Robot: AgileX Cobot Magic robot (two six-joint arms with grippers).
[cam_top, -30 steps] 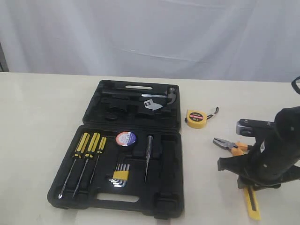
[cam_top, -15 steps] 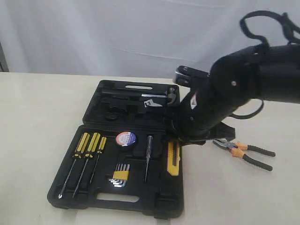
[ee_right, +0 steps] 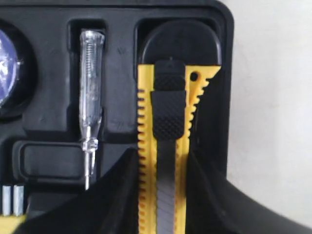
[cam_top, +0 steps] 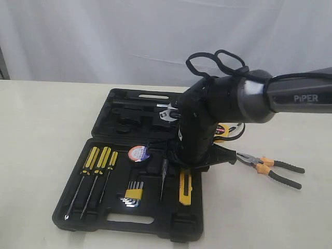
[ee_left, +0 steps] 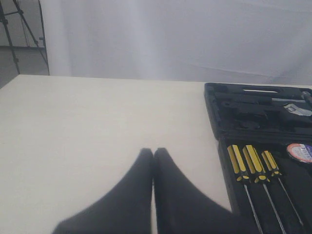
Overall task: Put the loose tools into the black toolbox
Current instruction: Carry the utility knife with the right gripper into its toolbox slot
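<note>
In an edge slot of the black toolbox, the right claw pinches the yellow utility knife — its arm reads "PIPER" — the left claw pressed together.

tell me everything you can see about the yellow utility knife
The utility knife is long, with a yellow plastic-looking body, saw-toothed edges and a black ribbed slider on a dark central track. No blade can be made out. It lies flat and lengthwise in the recess at the right end of the black toolbox's lower tray, beside a clear tester screwdriver. The right end effector straddles it, its dark fingers appearing to press both sides.
</note>
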